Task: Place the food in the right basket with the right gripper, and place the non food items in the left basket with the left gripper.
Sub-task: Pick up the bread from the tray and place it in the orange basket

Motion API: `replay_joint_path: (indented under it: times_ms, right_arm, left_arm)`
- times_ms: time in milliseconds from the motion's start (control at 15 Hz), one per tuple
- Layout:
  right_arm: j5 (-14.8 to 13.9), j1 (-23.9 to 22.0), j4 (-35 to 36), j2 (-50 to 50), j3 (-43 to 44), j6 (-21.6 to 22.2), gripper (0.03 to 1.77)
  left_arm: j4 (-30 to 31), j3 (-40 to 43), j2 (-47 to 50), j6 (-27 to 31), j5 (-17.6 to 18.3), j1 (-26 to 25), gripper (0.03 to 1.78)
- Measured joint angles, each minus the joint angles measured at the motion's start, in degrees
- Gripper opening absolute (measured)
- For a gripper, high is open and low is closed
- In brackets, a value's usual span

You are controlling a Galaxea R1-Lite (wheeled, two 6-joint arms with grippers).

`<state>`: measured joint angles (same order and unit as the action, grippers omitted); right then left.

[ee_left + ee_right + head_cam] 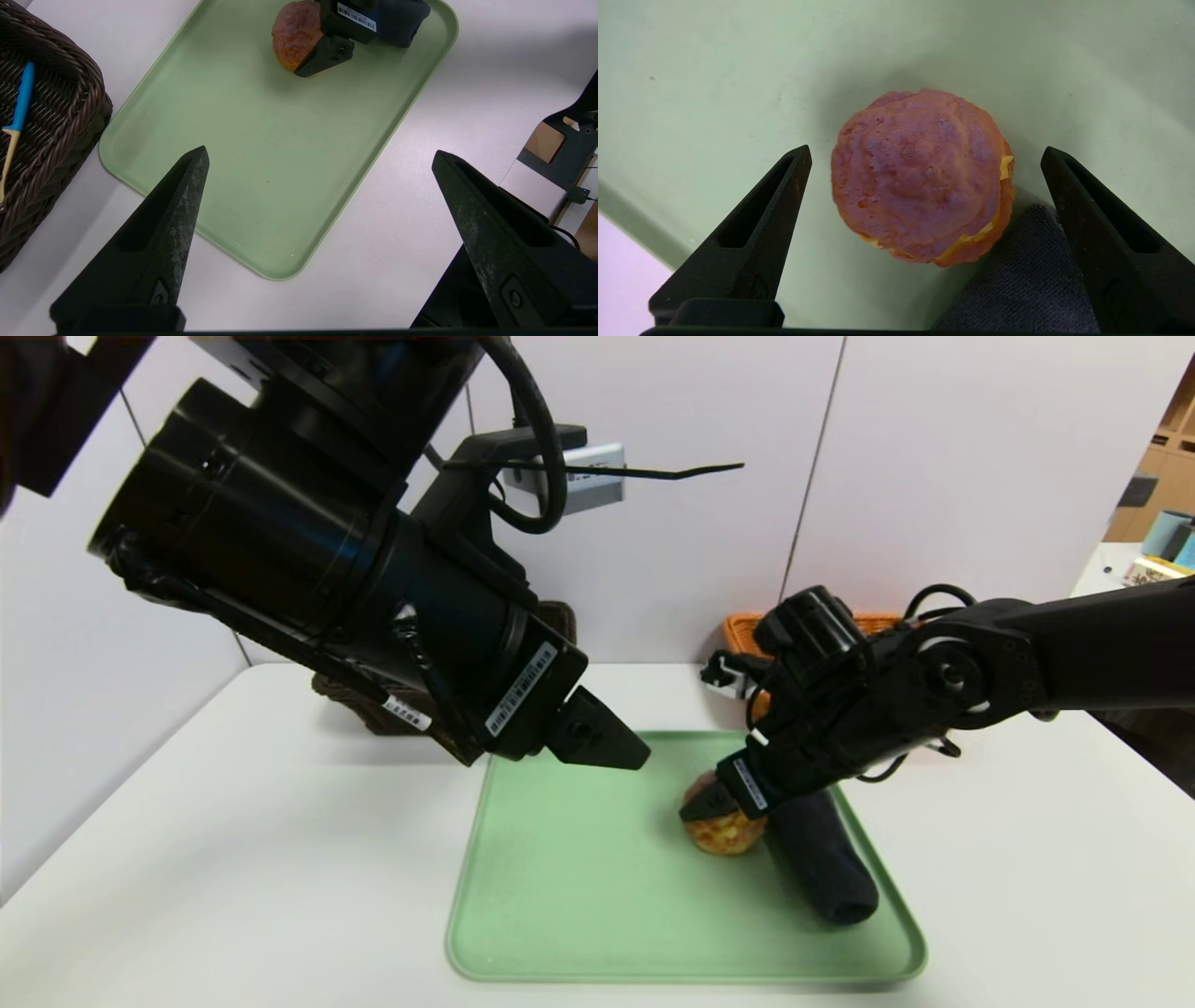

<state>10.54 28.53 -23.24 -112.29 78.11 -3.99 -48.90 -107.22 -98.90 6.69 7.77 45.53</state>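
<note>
Two fingers of the right gripper (924, 177) stand spread wide, one on each side of the round pastry (920, 177), which sits directly below on the green tray (714, 70), touching the dark rolled cloth (1017, 280). Left gripper (317, 158), also spread and empty, hangs well apart.

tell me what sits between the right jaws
The bun, untouched, on the tray, a dark cloth beside it; right wrist view.
</note>
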Motion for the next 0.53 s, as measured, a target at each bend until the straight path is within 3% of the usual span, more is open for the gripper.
replay_joint_path:
  times_ms: [67, 133, 333, 533]
  right_arm:
    - [-1.12, 0.18, -0.02, -0.26, -0.02, -0.78, 1.69]
    - [-2.78, 0.49, -0.05, -0.5, -0.18, -1.27, 1.48]
    - [-5.38, 1.24, -0.05, -0.78, -0.49, -1.44, 1.04]
    - [-5.81, 1.6, 0.11, -0.74, -1.07, -1.44, 0.83]
  left_arm:
    - [0.09, 0.0, -0.1, 0.02, 0.0, 0.0, 1.69]
    - [0.11, 0.0, -0.18, 0.0, 0.02, 0.0, 1.69]
    - [0.11, -0.06, -0.44, -0.05, 0.0, 0.0, 1.69]
    - [0.13, -0.06, -0.52, 0.0, 0.02, 0.0, 1.69]
